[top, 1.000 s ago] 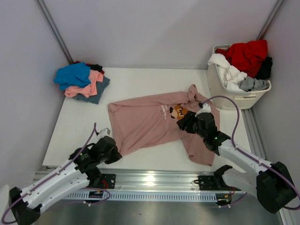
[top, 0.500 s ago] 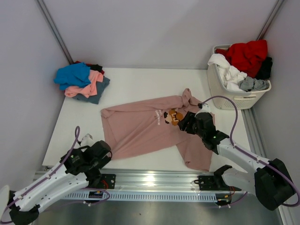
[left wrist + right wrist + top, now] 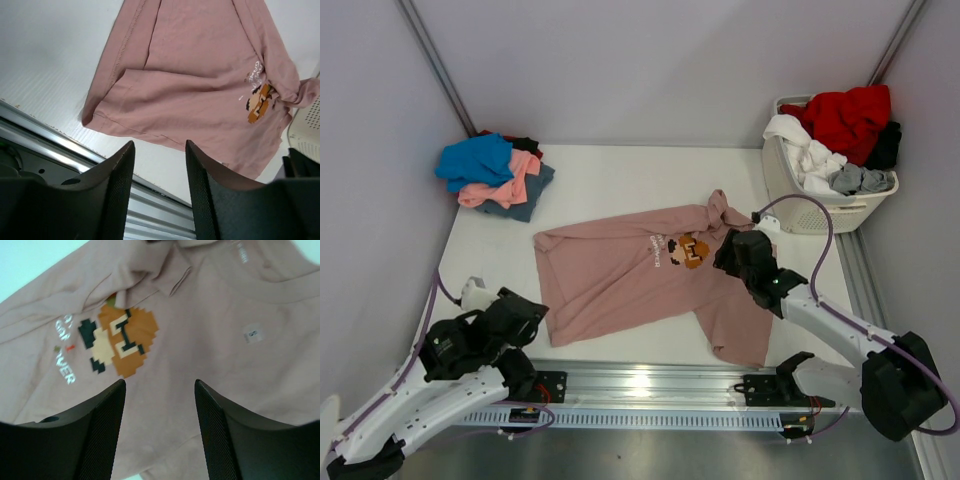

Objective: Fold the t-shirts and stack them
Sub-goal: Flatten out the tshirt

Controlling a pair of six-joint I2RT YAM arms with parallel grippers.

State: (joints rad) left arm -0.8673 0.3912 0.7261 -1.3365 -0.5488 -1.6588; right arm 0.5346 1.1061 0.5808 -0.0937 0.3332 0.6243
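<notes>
A dusty-pink t-shirt (image 3: 620, 280) lies spread across the middle of the table, with its brown-orange cartoon print (image 3: 692, 250) facing up. My left gripper (image 3: 528, 315) is open and holds nothing, just off the shirt's near-left hem. In the left wrist view, that gripper (image 3: 159, 145) frames bare table and rail, with the hem (image 3: 130, 130) beyond it. My right gripper (image 3: 735, 252) hovers open over the shirt's right side. In the right wrist view, that gripper (image 3: 160, 385) has only flat pink cloth (image 3: 210, 305) below it, beside the print (image 3: 122, 340). The right sleeve area is bunched.
A folded pile of blue (image 3: 475, 160), salmon (image 3: 510, 185) and slate (image 3: 532, 195) shirts sits at the back left. A white slatted basket (image 3: 820, 215) at the back right holds red (image 3: 845, 115), white (image 3: 805, 150) and grey clothes. A metal rail (image 3: 650, 385) runs along the near edge.
My left gripper dragged the shirt's near-left corner leftward, then let go, opened and rose. The right gripper shifted slightly right and stayed open.
</notes>
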